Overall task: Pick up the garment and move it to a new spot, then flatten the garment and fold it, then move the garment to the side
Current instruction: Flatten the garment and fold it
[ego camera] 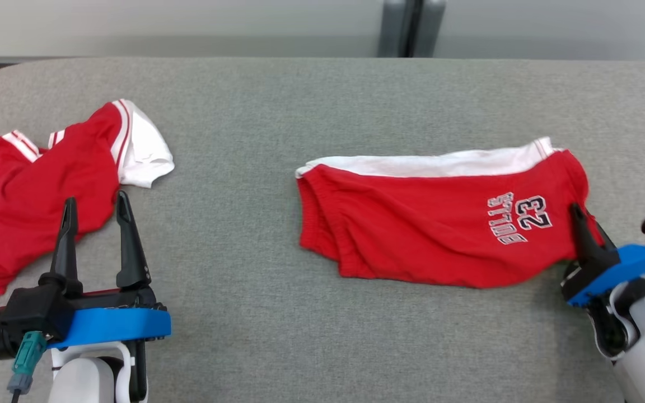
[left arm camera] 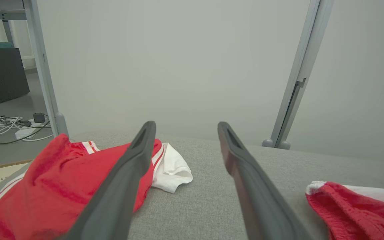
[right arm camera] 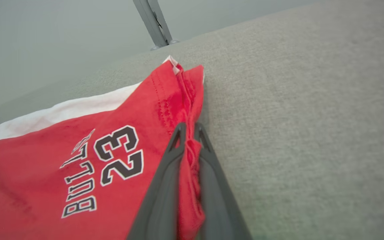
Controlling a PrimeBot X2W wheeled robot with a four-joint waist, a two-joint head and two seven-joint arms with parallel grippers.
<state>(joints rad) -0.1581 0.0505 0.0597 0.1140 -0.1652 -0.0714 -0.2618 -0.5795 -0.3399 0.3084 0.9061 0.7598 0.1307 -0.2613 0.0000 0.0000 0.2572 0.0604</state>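
Note:
Folded red shorts (ego camera: 434,224) with a white stripe and "BULLS 23" print lie right of the table's middle, also seen as the shorts (right arm camera: 78,160) up close. My right gripper (ego camera: 583,224) is shut on their right hem, red cloth pinched between its fingers (right arm camera: 165,173); the gripper tips (right arm camera: 189,128) meet on the fold. My left gripper (ego camera: 96,207) stands open at the lower left, its fingers over the edge of a crumpled red and white shirt (ego camera: 31,184), holding nothing. From the left wrist the gripper (left arm camera: 185,128) gapes above the shirt (left arm camera: 62,190).
The grey fabric table (ego camera: 322,106) stretches wide between the two garments. A metal post (ego camera: 412,28) stands behind the far edge. Beyond the table's left end lie cables and a power strip (left arm camera: 22,128) on the floor.

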